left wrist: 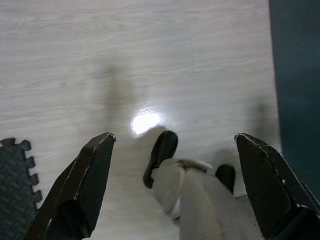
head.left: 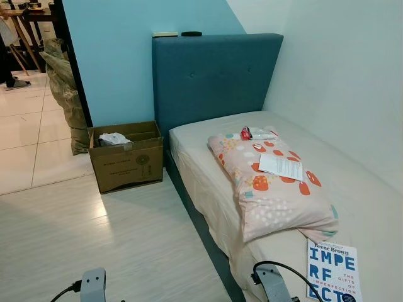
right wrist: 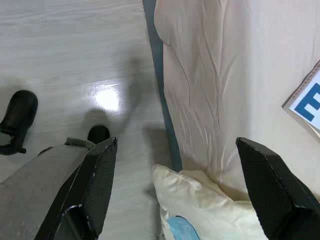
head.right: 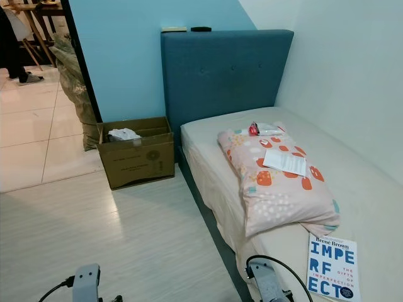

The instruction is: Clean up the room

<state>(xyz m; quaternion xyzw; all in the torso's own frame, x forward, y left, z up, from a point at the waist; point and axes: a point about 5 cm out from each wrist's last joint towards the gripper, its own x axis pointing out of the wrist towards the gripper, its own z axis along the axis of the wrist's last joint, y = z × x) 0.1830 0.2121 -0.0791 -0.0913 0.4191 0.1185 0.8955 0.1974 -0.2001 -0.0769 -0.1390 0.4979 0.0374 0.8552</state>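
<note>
A bed with a beige sheet and a blue headboard runs along the right wall. On it lies a pink patterned pillow with a white sheet of paper on top and a red and white wrapper at its far end. A blue and white book rests near the bed's front. An open cardboard box holding white scraps stands on the floor beside the headboard. My left gripper hangs open over the wooden floor. My right gripper hangs open above the bed's edge, near the pillow corner and the book.
A bulging woven sack leans at the doorway on the left, and a person's legs stand beyond it on tiles. A black remote and a pale flat object lie on the headboard. A dark foam mat borders the floor.
</note>
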